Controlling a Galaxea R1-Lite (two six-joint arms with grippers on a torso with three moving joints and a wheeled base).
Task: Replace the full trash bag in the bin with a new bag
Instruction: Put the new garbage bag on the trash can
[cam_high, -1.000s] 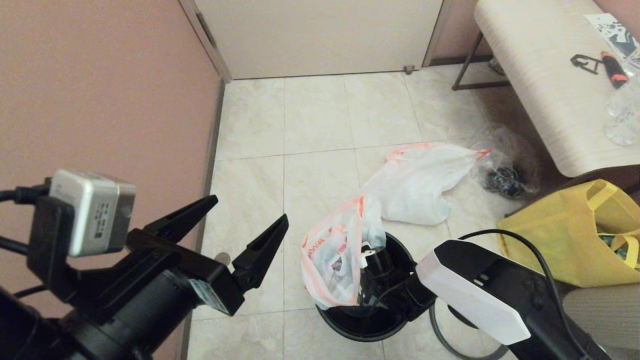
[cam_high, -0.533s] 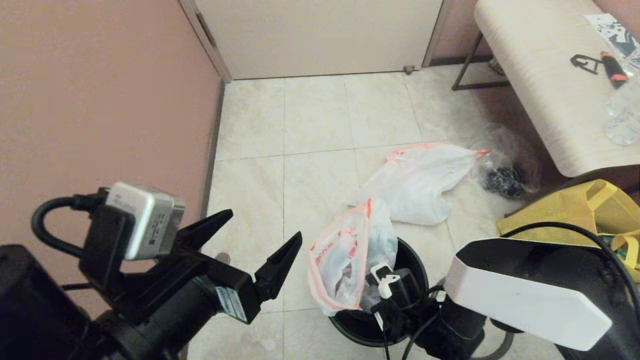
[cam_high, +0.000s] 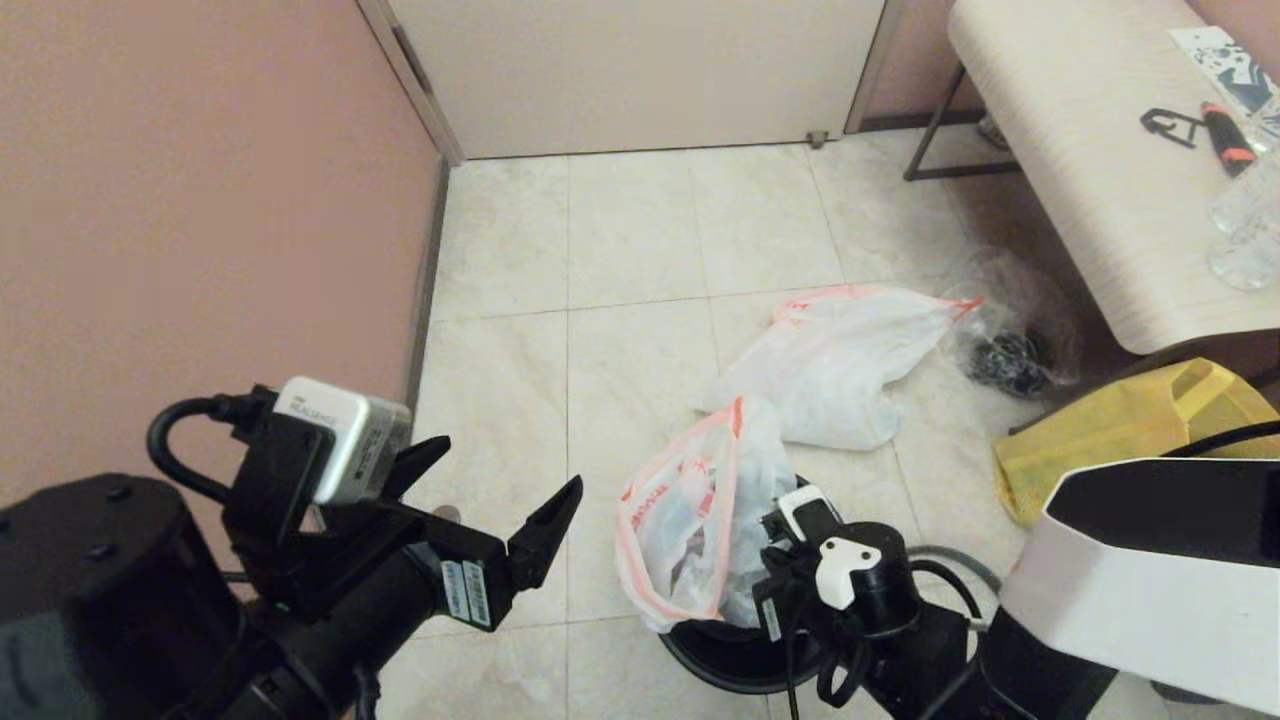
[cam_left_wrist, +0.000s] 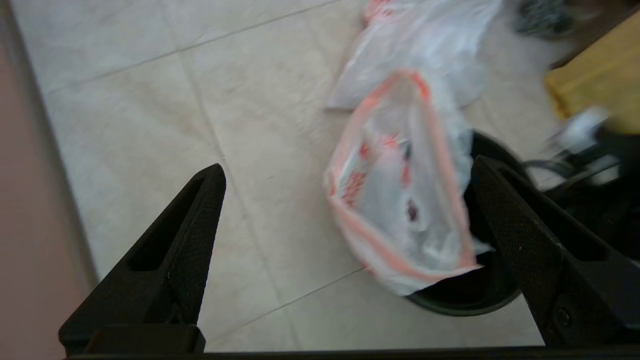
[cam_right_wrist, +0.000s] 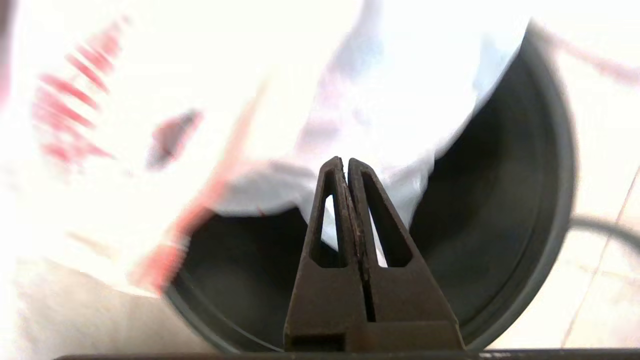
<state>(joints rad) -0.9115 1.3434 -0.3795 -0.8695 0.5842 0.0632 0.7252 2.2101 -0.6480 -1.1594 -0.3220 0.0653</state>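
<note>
A home-like room corner: pink walls, tiled floor, door, wooden bench.

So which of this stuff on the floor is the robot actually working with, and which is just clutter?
In use: new bag, bin, full bag, right gripper, left gripper.
Clutter: yellow tote, clear bag, table.

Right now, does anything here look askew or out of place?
Yes. The new bag is not seated in the bin: it sticks up and bunches over one side of the rim. The full trash bag lies slumped on the floor. The right gripper is shut over the bin; the left gripper is open.
</note>
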